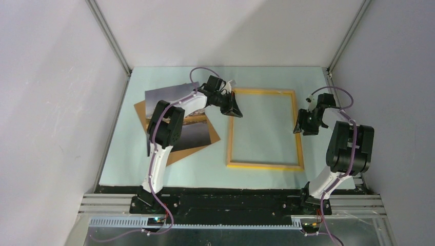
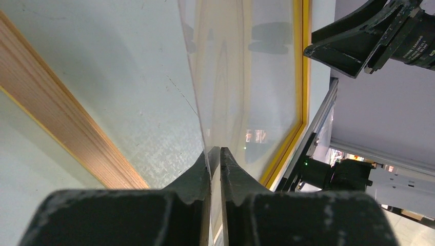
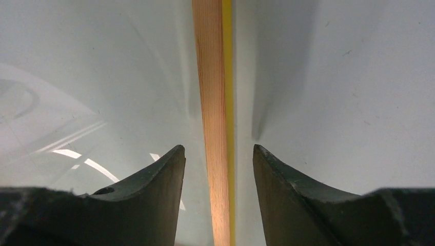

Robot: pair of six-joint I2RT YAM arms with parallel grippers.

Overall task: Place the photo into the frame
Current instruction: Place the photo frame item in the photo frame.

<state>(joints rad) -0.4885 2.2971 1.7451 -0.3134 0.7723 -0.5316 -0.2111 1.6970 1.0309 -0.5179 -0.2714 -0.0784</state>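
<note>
The frame (image 1: 264, 166), with narrow yellow-orange rails, lies flat mid-table. The photo (image 1: 172, 97), a mountain-and-lake print, lies face up at the left, partly under my left arm. My left gripper (image 1: 233, 108) is at the frame's upper left rail. In the left wrist view its jaws (image 2: 215, 149) pinch the edge of a thin clear pane (image 2: 225, 77) that tilts up over the frame (image 2: 303, 61). My right gripper (image 1: 303, 125) is open and straddles the frame's right rail (image 3: 213, 102); its fingertips (image 3: 174, 154) stand apart from the wood on both sides.
A plain brown backing board (image 1: 179, 152) lies under the photo at the left. Grey enclosure walls stand close on both sides and behind. The table's near edge meets a black rail that carries the arm bases (image 1: 154, 202).
</note>
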